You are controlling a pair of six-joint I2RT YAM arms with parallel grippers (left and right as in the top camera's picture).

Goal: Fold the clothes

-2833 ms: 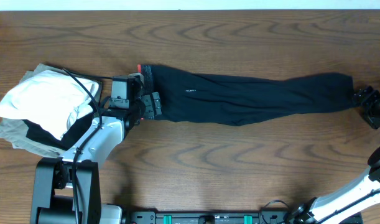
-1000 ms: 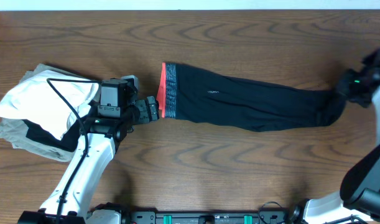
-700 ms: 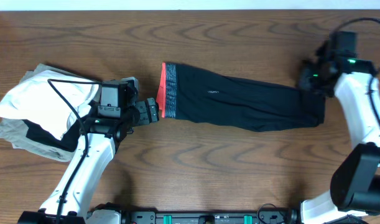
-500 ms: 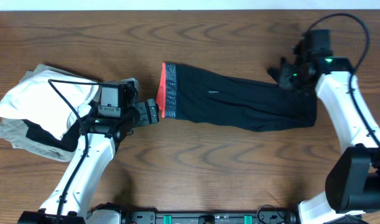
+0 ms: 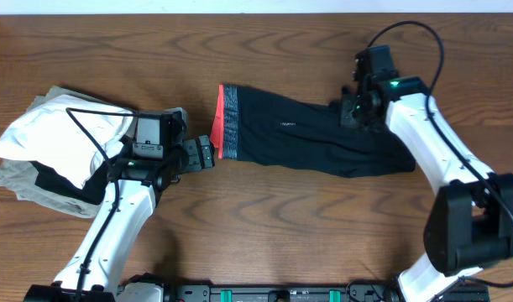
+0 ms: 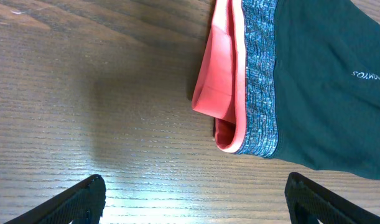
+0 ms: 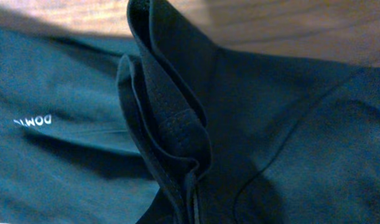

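right claw (image 5: 351,111) is clamped on the long black stretchy leggings (image 5: 298,138); left claw (image 6: 193,199) wide open, empty, coral-trimmed waistband (image 6: 259,74) just ahead.

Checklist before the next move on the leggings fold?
1. Right tool shut on leggings: ok, fabric bunches into it.
2. Both cuffs caught: cannot tell.
3. Left tool open, apart from waistband: ok.
4. Waistband flat: not ok, coral lining is turned out.
5. Fold brought up to waistband: not ok, well short.
6. Pile off the leggings: ok.
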